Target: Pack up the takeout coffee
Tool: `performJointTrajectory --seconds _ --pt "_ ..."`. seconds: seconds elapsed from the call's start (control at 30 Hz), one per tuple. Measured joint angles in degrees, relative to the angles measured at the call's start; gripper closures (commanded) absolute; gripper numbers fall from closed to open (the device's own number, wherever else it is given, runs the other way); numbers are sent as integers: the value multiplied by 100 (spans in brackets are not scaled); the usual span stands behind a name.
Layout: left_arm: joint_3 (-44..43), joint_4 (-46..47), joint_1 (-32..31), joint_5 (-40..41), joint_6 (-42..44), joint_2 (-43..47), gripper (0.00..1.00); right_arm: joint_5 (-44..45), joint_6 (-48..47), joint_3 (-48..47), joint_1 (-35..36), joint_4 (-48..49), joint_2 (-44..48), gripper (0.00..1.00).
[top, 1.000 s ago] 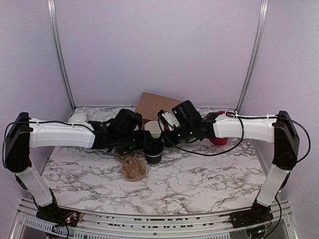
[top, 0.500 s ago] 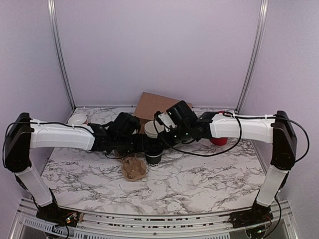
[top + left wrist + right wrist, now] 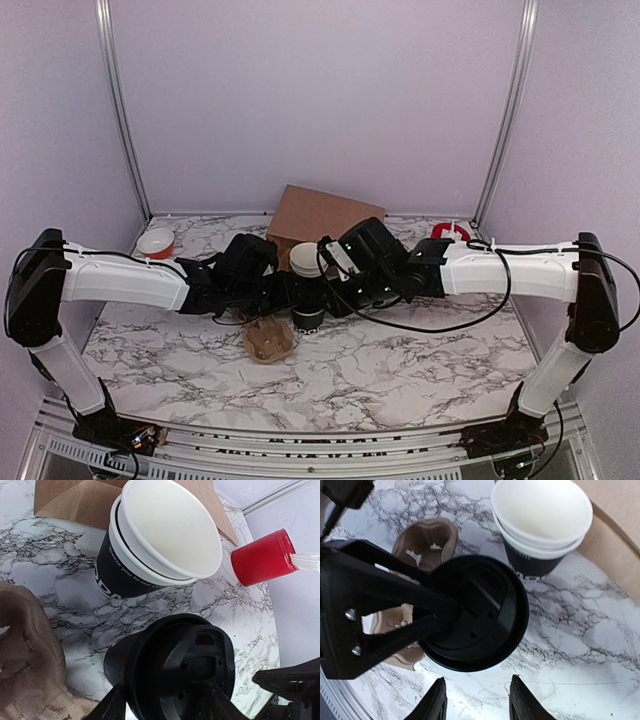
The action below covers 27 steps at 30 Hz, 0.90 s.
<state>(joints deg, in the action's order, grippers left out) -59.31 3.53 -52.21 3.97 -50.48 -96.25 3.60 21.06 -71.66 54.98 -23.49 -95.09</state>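
Note:
The takeout coffee (image 3: 307, 320), a small black cup with a round black lid, stands upright on the marble table beside a brown pulp cup carrier (image 3: 268, 340). My left gripper (image 3: 297, 299) reaches in from the left, its fingers at the cup's lid (image 3: 185, 665). My right gripper (image 3: 330, 293) hovers open and empty right above the lid (image 3: 472, 612), fingertips apart on the near side of it. In the right wrist view the left gripper's black fingers (image 3: 395, 615) meet at the cup.
A stack of lidless white-rimmed black cups (image 3: 305, 260) stands just behind the coffee. A brown cardboard box (image 3: 315, 215) lies at the back. A red cylinder (image 3: 450, 232) lies at the back right. A small white and orange dish (image 3: 156, 242) sits at the back left.
The right arm has shifted nearer, uncovering the top of the red cylinder. The left gripper has shifted slightly nearer. The cup stays put.

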Motion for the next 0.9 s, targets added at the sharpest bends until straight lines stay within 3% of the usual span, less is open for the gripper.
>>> performJointTrajectory --seconds 0.27,0.57,0.9 --pt "74 138 -129 0 -306 0 46 44 468 610 42 212 48 61" --pt "98 142 -138 -2 -358 0 46 243 901 761 146 981 50 62" --pt "101 140 -138 0 -356 0 46 396 988 813 166 1110 50 62"
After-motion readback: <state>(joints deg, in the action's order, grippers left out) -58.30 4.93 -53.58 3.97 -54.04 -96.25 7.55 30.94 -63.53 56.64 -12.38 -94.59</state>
